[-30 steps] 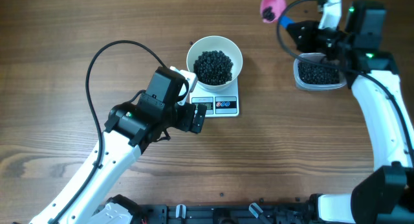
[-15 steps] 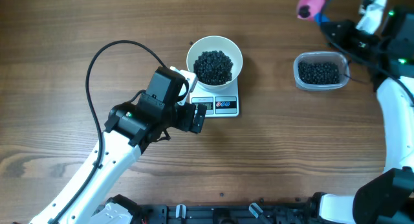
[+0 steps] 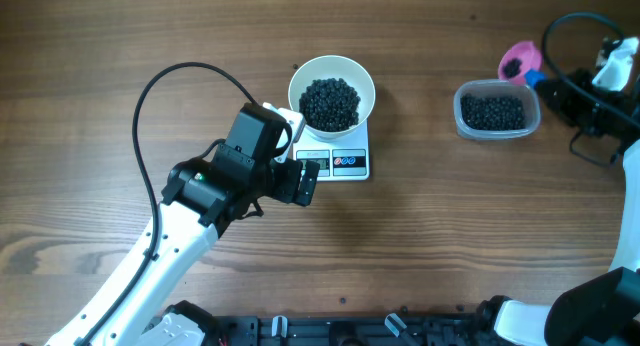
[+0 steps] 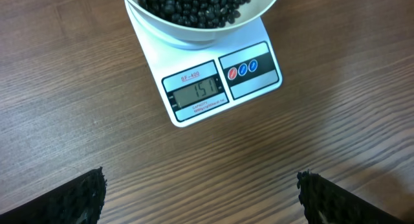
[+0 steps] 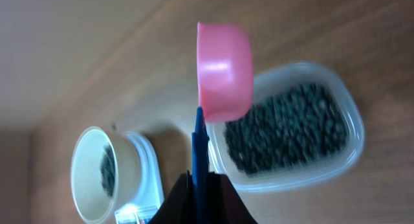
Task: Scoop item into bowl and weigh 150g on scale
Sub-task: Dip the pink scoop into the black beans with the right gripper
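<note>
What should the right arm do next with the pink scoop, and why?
Probably tip the pink scoop over the clear tub beside it, to return the few dark pieces it seems to hold. The scale display reads 151, about the target, so the white bowl likely needs no more.

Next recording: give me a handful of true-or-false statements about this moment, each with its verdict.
1. The bowl sits on the scale. True.
2. The scale's display is blank. False: it reads 151.
3. The left gripper grips something. False: it is open and empty.
4. The right gripper is shut on the pink scoop. True.
5. The clear tub holds black beans. True.
</note>
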Robot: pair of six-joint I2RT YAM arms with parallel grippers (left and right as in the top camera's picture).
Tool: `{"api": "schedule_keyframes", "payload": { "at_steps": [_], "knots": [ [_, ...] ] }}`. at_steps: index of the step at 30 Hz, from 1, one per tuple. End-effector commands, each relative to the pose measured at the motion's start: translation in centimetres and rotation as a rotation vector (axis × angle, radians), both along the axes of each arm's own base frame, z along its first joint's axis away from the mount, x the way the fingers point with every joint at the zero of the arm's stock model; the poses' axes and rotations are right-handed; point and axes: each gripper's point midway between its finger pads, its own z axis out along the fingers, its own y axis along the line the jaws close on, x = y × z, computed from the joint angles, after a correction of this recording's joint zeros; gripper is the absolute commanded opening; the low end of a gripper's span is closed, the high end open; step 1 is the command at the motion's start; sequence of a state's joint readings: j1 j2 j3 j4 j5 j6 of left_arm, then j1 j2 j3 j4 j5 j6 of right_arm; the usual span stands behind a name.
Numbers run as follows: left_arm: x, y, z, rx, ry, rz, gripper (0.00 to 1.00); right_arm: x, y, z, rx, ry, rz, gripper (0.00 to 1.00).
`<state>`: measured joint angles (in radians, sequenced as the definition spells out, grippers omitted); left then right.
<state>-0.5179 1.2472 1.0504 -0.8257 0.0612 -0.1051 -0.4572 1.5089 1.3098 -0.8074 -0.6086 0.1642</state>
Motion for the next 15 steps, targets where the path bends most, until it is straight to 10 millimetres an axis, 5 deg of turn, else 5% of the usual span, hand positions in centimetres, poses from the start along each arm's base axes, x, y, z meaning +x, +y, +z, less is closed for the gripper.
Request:
{"api": "schedule_keyframes", "payload": {
  "at_steps": [1, 8, 15],
  "knots": [
    [0.3, -0.2, 1.0, -0.009, -0.026, -0.021, 1.0, -1.1, 0.6, 0.3, -0.118, -0.038, 0.147, 0.04],
    [0.3, -0.2, 1.0, -0.009, -0.026, -0.021, 1.0, -3.1, -1.5, -2.2, -0.372, 0.094, 0.215, 0.04],
    [0.3, -0.2, 1.0, -0.009, -0.026, -0.021, 1.0, -1.5, -0.5, -2.1, -0.581, 0.062, 0.342, 0.04]
  ]
}}
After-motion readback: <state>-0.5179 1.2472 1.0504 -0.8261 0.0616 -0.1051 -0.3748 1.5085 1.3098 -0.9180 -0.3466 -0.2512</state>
